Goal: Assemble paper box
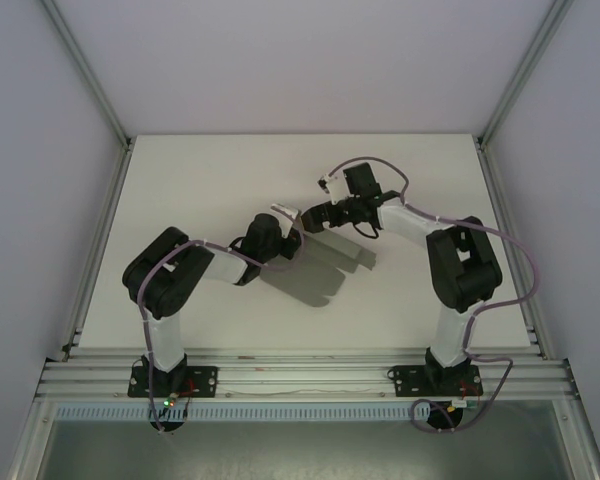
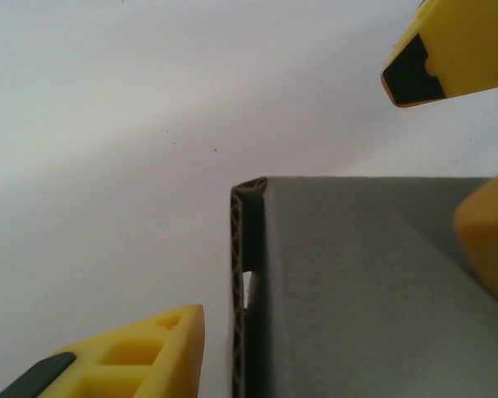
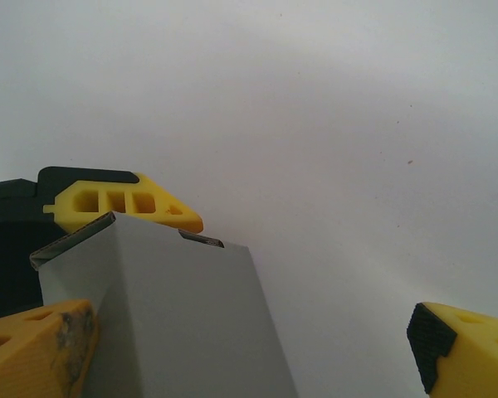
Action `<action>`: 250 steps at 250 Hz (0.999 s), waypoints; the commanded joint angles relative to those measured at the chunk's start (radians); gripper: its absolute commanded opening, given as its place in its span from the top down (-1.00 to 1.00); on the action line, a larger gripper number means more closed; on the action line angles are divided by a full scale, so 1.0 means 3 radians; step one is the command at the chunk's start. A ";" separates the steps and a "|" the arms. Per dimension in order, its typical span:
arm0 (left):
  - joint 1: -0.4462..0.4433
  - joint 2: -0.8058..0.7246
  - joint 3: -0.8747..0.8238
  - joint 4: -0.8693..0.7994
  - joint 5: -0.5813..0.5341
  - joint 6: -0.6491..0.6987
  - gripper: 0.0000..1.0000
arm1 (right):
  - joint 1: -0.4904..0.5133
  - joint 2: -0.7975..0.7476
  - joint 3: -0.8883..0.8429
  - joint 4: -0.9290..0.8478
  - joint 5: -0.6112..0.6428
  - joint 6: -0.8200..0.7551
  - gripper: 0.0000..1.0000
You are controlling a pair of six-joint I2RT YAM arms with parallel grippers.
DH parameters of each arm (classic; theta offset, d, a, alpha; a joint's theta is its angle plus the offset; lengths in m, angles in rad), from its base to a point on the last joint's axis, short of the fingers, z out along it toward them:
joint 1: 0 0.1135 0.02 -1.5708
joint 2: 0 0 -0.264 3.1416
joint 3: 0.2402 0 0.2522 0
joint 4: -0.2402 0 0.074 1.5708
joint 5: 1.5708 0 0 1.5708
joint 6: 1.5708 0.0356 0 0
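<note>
The thin grey cardboard paper box (image 2: 373,332), lower right in the left wrist view, looks light and bendy, so pinch its folded edge, where the left claw (image 2: 330,269) sits loosely spread and the right claw (image 3: 253,332) gapes wide.

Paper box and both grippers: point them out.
paper box (image 2: 373,298), left wrist view, grey face.
left gripper (image 2: 293,196), left wrist view, midway between fingertips.
right gripper (image 3: 251,323), right wrist view, midway between fingertips.

The paper box (image 2: 373,282) is plain grey with a brown zigzag edge, the gripper fingers (image 2: 448,50) are bright yellow with black tips, the table (image 1: 210,180) is white, and the arms (image 1: 165,275) are black and white with purple cables (image 1: 375,160)
</note>
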 commanded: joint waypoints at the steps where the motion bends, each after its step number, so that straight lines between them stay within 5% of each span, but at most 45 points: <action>1: -0.0029 0.0056 0.0087 -0.0041 -0.0181 -0.0075 0.39 | 0.0091 0.0164 -0.0195 -0.0368 0.0425 -0.0106 -0.92; 26: -0.0029 0.0153 0.0202 -0.0107 -0.0422 -0.0157 0.64 | 0.0096 0.0169 -0.0169 -0.0397 0.0416 -0.0087 -0.92; 37: -0.0034 0.0189 0.0274 -0.0170 -0.0481 -0.0173 1.00 | 0.0099 0.0169 -0.0161 -0.0403 0.0416 -0.0061 -0.92; 79: -0.0203 0.0363 0.0540 -0.0551 -0.1611 -0.0281 1.00 | 0.0113 0.0172 -0.0164 -0.0400 0.0559 0.0260 -0.92; 150: -0.0325 0.0504 0.0445 -0.0346 -0.2144 -0.0550 1.00 | 0.0238 0.0167 -0.0421 -0.0161 0.0640 0.0685 -0.91; 187: -0.0330 0.0388 0.0507 -0.0636 -0.2092 -0.0668 1.00 | 0.0241 0.0112 -0.0427 -0.0149 0.0659 0.0735 -0.91; 250: -0.0331 -0.0095 0.0110 -0.0387 -0.1488 -0.0671 0.06 | 0.0237 0.0112 -0.0356 -0.0189 0.0773 0.0751 -0.91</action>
